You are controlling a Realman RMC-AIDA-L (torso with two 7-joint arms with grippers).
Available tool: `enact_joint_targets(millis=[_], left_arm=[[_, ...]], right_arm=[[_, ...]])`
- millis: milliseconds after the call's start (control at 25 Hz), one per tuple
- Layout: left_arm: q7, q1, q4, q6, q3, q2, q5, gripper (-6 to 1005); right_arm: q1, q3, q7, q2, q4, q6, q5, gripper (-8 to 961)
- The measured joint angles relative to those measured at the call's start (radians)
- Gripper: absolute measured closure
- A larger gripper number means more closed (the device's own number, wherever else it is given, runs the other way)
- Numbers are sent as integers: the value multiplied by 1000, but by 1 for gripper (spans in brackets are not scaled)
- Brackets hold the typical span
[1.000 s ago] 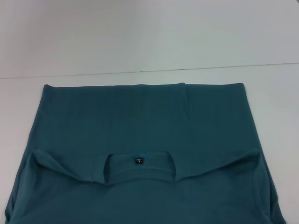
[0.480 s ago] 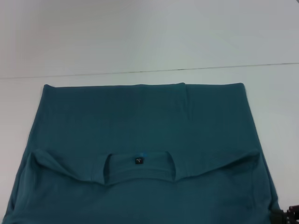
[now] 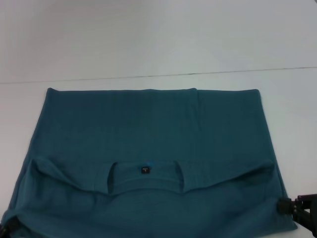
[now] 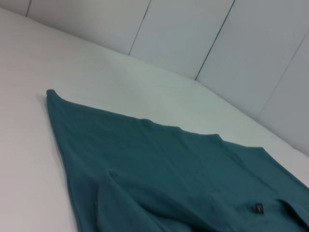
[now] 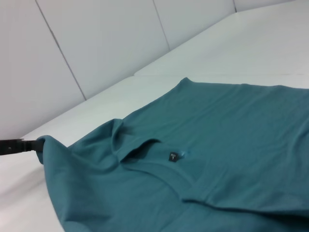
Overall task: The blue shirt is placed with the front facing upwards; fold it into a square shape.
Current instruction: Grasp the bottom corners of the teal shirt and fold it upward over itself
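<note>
— Firstly, largest item?
— White table [image 3: 148, 39]; it carries the blue shirt [image 3: 148, 124], which lies spread across it, already doubled over, with the straight fold edge on the shirt's far side.

— Features of the shirt?
— Round collar [image 3: 144, 177] near the middle of the nearer half, opening upward; a small black tag [image 3: 145, 170] sits inside it.

— Grippers?
— Right gripper [image 3: 285, 206] at the shirt's near right corner, touching the cloth edge. Left gripper [image 3: 7, 227] at the shirt's near left corner, mostly cut off in the head view; the right wrist view shows a dark finger [image 5: 17, 145] meeting lifted cloth there.

— Finger state?
— Nearly closed for both; each grips the fabric.
</note>
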Motion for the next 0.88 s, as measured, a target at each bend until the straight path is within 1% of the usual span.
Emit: enact_joint_targets(millis=[320, 600, 880], left_arm=[[-1, -22, -40, -12, -14, 0, -82, 947], [-36, -47, -45, -40, -24, 5, -106, 947], [-51, -82, -52, -79, -25, 3, -123, 948]], right_arm=[[30, 38, -17, -2, 33, 23, 31, 923], [38, 108, -18, -2, 38, 27, 66, 923], [42, 142, -18, 0, 61, 40, 91, 923]])
